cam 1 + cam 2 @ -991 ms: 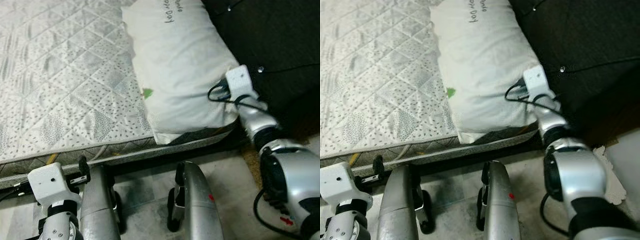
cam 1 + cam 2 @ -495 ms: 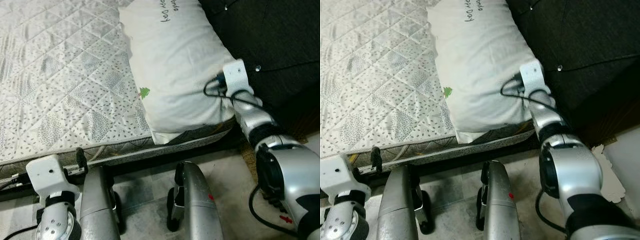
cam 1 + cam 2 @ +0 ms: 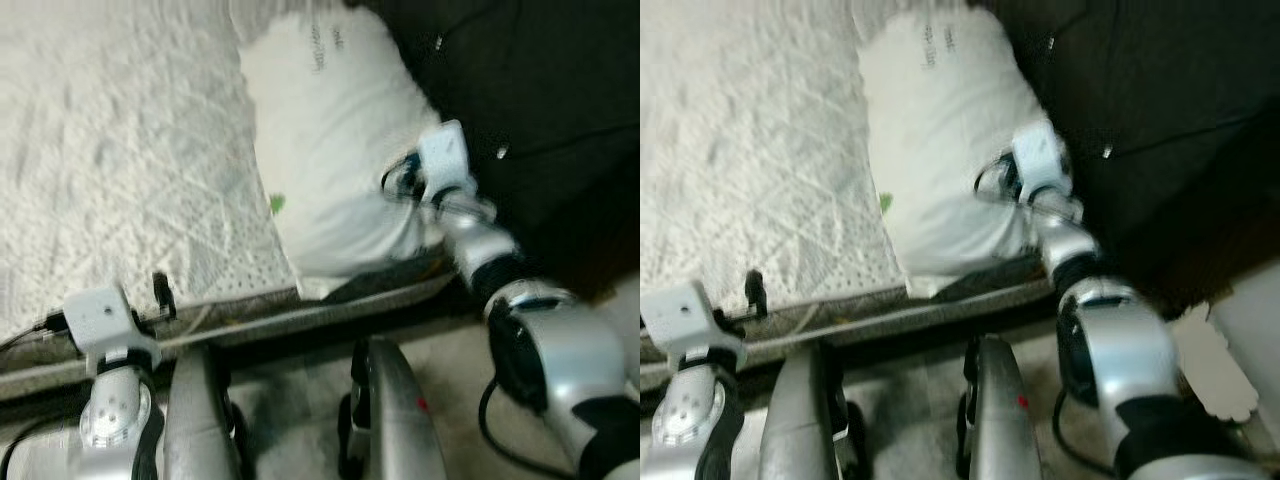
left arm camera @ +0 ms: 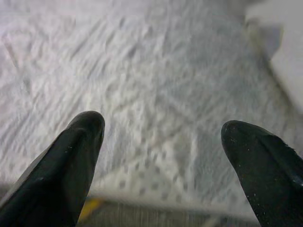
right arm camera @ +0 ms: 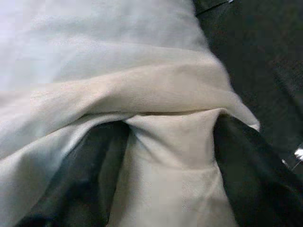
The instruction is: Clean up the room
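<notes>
Pinching the pillow, right tool; writing blurred.

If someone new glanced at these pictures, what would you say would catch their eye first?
Most striking is the plump white pillow with dark lettering at the near corner of the grey-white quilted mattress, beside a black padded headboard. The right gripper has a fold of the pillow's fabric between its black fingers. The left gripper hovers open over the mattress's near edge.
</notes>
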Tool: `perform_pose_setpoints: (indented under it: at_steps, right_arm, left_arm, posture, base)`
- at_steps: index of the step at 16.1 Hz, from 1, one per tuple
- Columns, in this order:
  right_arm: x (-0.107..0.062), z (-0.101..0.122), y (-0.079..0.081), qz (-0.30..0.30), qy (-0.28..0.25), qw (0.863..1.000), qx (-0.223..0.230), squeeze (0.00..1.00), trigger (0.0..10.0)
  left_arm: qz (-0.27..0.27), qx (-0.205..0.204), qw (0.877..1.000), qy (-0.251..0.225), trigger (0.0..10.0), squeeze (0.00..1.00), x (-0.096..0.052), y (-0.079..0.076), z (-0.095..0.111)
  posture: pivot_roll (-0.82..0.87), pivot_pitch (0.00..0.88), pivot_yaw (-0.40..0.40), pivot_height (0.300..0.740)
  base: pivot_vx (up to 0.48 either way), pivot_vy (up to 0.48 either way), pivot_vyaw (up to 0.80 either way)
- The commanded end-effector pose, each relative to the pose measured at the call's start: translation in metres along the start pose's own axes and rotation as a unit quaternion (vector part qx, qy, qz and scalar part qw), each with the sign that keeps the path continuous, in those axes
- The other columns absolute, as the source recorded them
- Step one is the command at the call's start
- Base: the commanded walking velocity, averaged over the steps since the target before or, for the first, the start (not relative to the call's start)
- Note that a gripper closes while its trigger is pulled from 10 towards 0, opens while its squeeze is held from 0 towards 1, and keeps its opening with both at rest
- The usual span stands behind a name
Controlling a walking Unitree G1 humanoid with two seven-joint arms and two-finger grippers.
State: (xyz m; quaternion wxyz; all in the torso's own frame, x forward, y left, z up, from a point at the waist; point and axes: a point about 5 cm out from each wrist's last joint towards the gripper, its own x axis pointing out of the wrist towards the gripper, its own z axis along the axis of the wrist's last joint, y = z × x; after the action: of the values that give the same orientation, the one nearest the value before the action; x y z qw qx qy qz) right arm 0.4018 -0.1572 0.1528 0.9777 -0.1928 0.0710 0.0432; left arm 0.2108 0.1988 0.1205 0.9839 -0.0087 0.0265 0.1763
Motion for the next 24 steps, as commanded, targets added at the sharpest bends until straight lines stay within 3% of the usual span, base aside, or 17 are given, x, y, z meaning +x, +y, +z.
perform_pose_setpoints:
  at_steps: [1, 5, 8, 11, 13, 15, 21, 22, 23, 24]
  right_arm:
    - [0.0, 0.003, 0.009, 0.024, -0.014, 1.0, -0.003, 1.0, 10.0]
    - [-0.009, -0.024, 0.014, 0.015, -0.002, 0.999, 0.031, 1.0, 10.0]
    - [-0.027, -0.056, 0.019, -0.013, -0.004, 0.998, 0.06, 1.0, 10.0]
    - [-0.041, -0.04, 0.039, 0.007, -0.098, 0.985, 0.143, 1.0, 10.0]
    - [-0.049, -0.029, 0.054, 0.04, -0.138, 0.974, 0.174, 1.0, 10.0]
    - [-0.058, -0.023, 0.068, 0.088, -0.152, 0.962, 0.209, 1.0, 10.0]
    - [-0.073, -0.019, 0.072, 0.127, -0.162, 0.95, 0.233, 1.0, 10.0]
    - [-0.076, -0.018, 0.073, 0.137, -0.161, 0.95, 0.23, 0.84, 10.0]
    - [-0.078, -0.018, 0.074, 0.143, -0.161, 0.95, 0.224, 0.0, 10.0]
    - [-0.08, -0.012, 0.076, 0.156, -0.176, 0.943, 0.235, 0.0, 10.0]
  left_arm:
    - [-0.004, 0.0, 1.0, 0.005, 10.0, 0.0, 0.002, 0.002, -0.004]
    - [-0.001, 0.0, 1.0, -0.004, 10.0, 0.0, 0.008, 0.002, -0.005]
    - [0.002, -0.009, 1.0, -0.007, 10.0, 0.0, 0.012, -0.001, -0.009]
    - [-0.004, -0.03, 0.999, -0.021, 10.0, 0.0, 0.019, -0.006, -0.005]
    - [-0.011, -0.042, 0.999, -0.031, 10.0, 0.0, 0.02, -0.012, -0.001]
    - [-0.018, -0.038, 0.998, -0.037, 10.0, 0.0, 0.019, -0.016, -0.002]
    - [-0.021, -0.023, 0.999, -0.028, 10.0, 0.0, 0.017, -0.007, -0.01]
    - [-0.022, -0.024, 0.999, -0.031, 10.0, 0.0, 0.02, -0.008, -0.009]
    - [-0.024, -0.026, 0.999, -0.034, 10.0, 0.0, 0.022, -0.01, -0.008]
    - [-0.028, -0.029, 0.998, -0.038, 10.0, 0.0, 0.024, -0.015, -0.006]
  posture:
    - [0.06, 0.039, -0.043, 0.597]
    - [0.06, 0.0, -0.044, 0.597]
    - [0.04, 0.0, -0.034, 0.597]
    - [0.02, 0.0, -0.018, 0.597]
    - [0.02, 0.0, -0.019, 0.597]
    - [0.02, 0.0, -0.024, 0.597]
    - [-0.02, 0.0, 0.001, 0.597]
    - [-0.02, 0.0, 0.002, 0.597]
    - [-0.02, 0.0, 0.0, 0.597]
    - [-0.02, 0.0, -0.001, 0.602]
  base:
    - [0.0, 0.0, 0.0]
    - [0.0, 0.0, 0.0]
    - [0.0, 0.0, 0.0]
    - [0.0, 0.0, 0.0]
    - [0.0, 0.0, 0.0]
    - [0.0, 0.0, 0.0]
    - [0.0, 0.0, 0.0]
    - [0.0, 0.0, 0.0]
    - [0.0, 0.0, 0.0]
    - [0.0, 0.0, 0.0]
